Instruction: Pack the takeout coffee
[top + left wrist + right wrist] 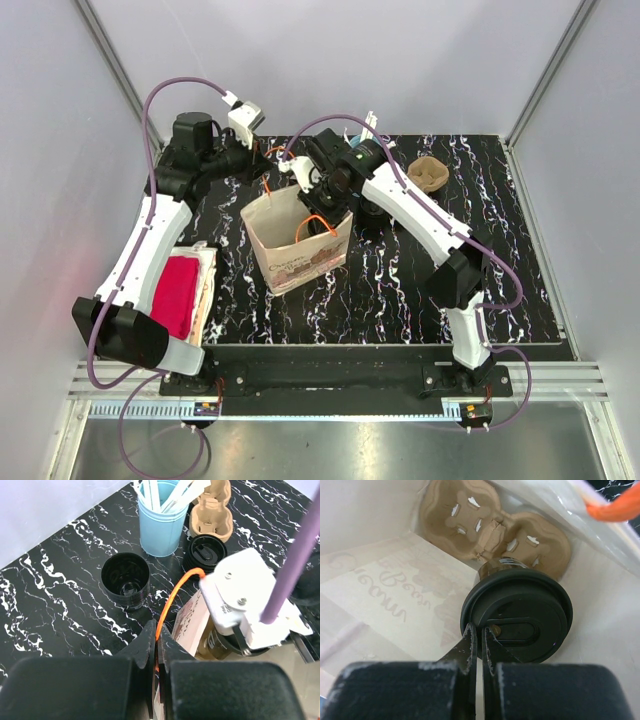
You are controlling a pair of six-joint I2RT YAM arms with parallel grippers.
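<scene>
Left end effector [156,632] grips orange handle [172,597] to hold paper bag [300,250] open; right end effector [479,632] pinches takeout coffee [525,615] by its lid rim inside

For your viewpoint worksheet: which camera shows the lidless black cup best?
Left wrist: the lidless cup stands unobstructed, inside visible. In the top view it cannot be made out among the arms; the right wrist shows only the bag's inside.
</scene>
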